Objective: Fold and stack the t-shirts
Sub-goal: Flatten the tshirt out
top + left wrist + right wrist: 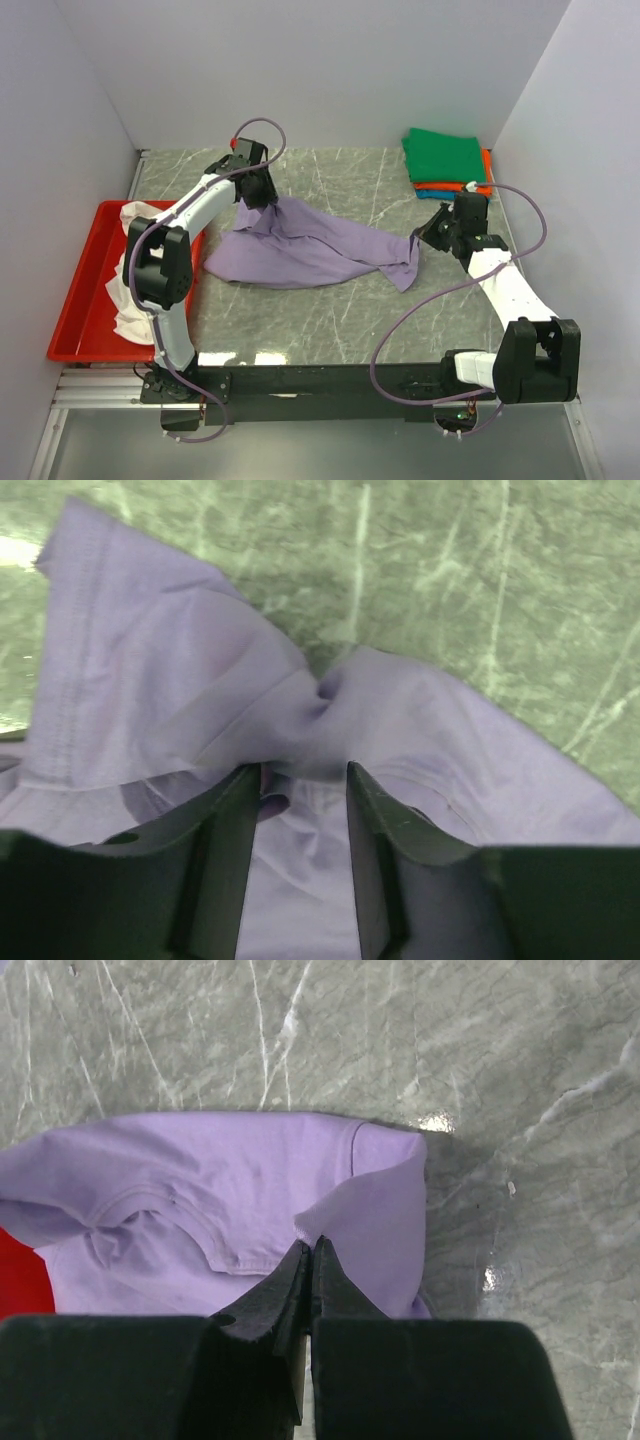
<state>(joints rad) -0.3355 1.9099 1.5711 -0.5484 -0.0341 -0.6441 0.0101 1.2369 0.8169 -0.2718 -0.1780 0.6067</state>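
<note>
You have three shirts point(447, 160) stacked, your left end effector point(302, 770) open at and right end effector point(310, 1245) pinching the unfolded purple shirt point(310, 255), and the white shirt point(125, 270) still to do.

A robotics lab cell: plain white walls point(330, 70) box in a marble-patterned table point(330, 300), and two cabled robot arms point(185, 215) point(510, 285) are bolted to a black rail point(320, 380) at its edge.

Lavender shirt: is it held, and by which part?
The lavender shirt: left gripper is open at bunched cloth at its left end, right gripper pinches a folded edge at its right end.
</note>
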